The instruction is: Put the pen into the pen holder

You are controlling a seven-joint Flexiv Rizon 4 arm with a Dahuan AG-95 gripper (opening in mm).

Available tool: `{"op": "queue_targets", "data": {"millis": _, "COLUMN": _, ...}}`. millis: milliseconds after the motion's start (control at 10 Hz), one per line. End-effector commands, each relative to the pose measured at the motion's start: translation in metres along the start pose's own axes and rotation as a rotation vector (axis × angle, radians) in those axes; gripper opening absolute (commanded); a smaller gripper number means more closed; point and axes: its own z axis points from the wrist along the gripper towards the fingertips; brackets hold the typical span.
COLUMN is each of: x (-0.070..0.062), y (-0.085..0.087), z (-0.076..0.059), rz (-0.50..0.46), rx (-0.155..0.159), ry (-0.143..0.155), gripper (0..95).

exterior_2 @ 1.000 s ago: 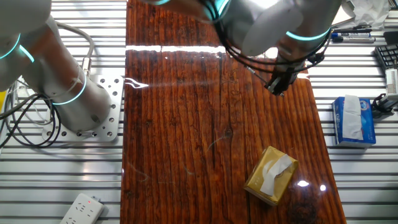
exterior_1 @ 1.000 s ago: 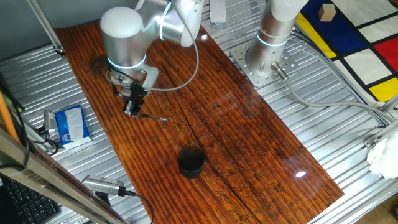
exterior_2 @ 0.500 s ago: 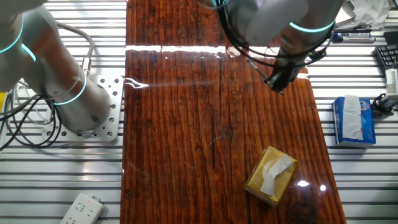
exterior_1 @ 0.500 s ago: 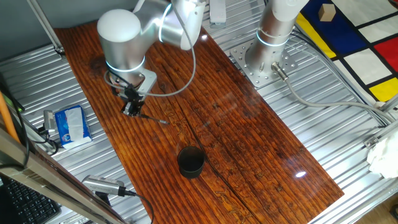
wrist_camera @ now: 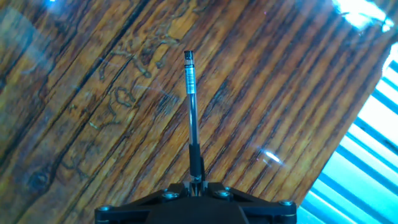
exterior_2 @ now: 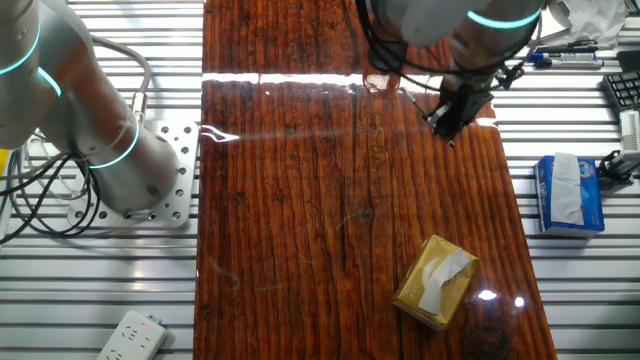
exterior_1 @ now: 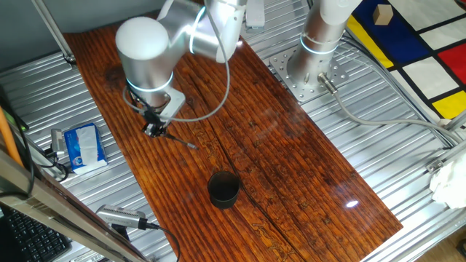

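My gripper [exterior_1: 155, 130] is shut on the pen [exterior_1: 180, 140], a thin dark stick that juts out to the right, low over the wooden table. In the hand view the pen [wrist_camera: 192, 102] runs straight up from between the closed jaws of the gripper [wrist_camera: 196, 182], its tip over the wood grain. The pen holder [exterior_1: 223, 188], a short black cup, stands on the table in front and to the right of the gripper, apart from it. In the other fixed view the gripper [exterior_2: 446, 124] is near the table's far right edge; the cup shows only partly there.
A yellowish-tan box [exterior_2: 435, 282] lies at the near right of the table. A blue tissue pack [exterior_1: 84, 145] lies off the table's left side. A silver tool with a cable [exterior_1: 122, 217] lies at the front left. An arm base [exterior_1: 309, 69] stands at the back right.
The gripper has kept hold of the pen and turned a little, so the pen's free end points lower and more toward the cup. In the other fixed view the hand has moved slightly up.
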Motion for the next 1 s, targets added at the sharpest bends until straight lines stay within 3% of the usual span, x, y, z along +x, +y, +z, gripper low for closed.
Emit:
{"op": "queue_targets", "data": {"millis": 100, "x": -0.008, "y": -0.003, "z": -0.013, "rz": 0.062, "rx": -0.041, "ry": 0.039, "gripper": 0.0}}
{"op": "queue_targets", "data": {"millis": 200, "x": -0.012, "y": -0.004, "z": -0.018, "rz": 0.085, "rx": -0.053, "ry": 0.054, "gripper": 0.0}}
{"op": "queue_targets", "data": {"millis": 500, "x": -0.018, "y": -0.006, "z": -0.026, "rz": 0.148, "rx": -0.082, "ry": 0.06, "gripper": 0.0}}
{"op": "queue_targets", "data": {"millis": 1000, "x": -0.024, "y": -0.008, "z": -0.033, "rz": 0.228, "rx": -0.135, "ry": 0.101, "gripper": 0.0}}
